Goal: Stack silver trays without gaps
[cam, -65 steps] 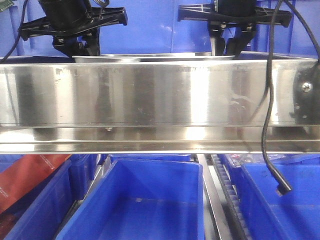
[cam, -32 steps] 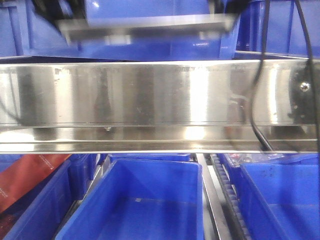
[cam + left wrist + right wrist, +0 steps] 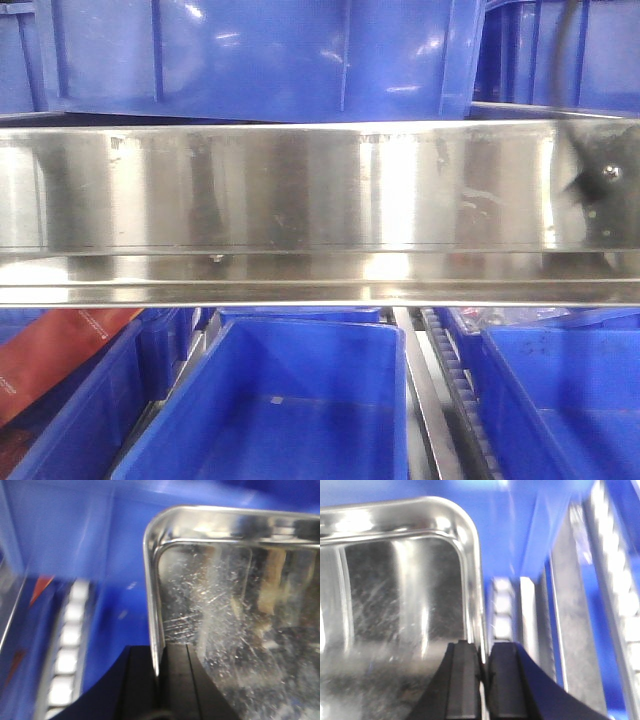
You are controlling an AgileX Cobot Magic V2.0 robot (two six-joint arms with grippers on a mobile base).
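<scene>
Nearest you, your left tool [image 3: 159, 666] and right tool [image 3: 482, 656] were each pinched shut on just the thin rim of the silver tray [image 3: 225, 610], at opposite sides. If one arm lagged, the tray could have tilted or slipped free. Both arms reached forward, outside the front view, with the tray hanging over the blue bins [image 3: 75, 540] beyond.

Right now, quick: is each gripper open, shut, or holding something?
Left gripper: shut on the silver tray, clamping its rim.
Right gripper: shut on the silver tray, clamping its rim.
</scene>
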